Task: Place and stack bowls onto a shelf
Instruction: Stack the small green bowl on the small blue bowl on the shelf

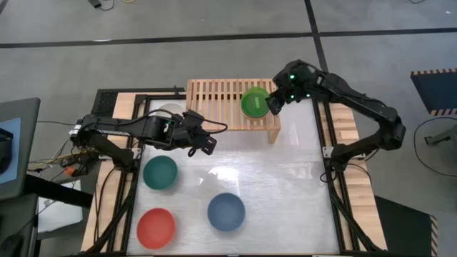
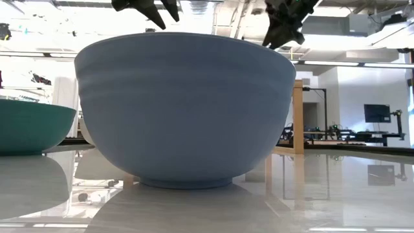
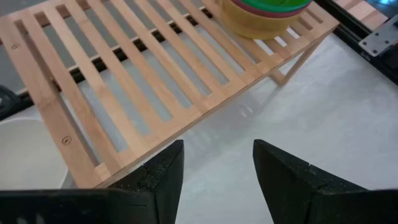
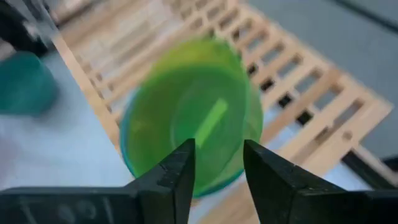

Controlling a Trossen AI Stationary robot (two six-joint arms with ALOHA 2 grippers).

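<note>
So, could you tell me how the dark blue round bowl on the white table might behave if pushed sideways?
The dark blue round bowl stands on a narrow foot ring, so a high push might tip it. The white table looks glossy; a low push would probably slide it. It appears rigid.

Both arms are dark, almost black, built from slim tube-like links joined by thicker rounded joints. On the right arm, near the wrist, small green lights glow on the housing just behind the right pincer [image 1: 273,105]. The left arm has a bulkier, blocky wrist section behind the left pincer [image 1: 207,145], and at its base a bundle of thin cables with orange and red parts hangs out. In the wrist views each pincer [image 3: 217,171] has two wide, flat, black fingers [image 4: 171,177] with a matte, slightly rough surface and angled inner edges that narrow toward blunt tips.
</note>
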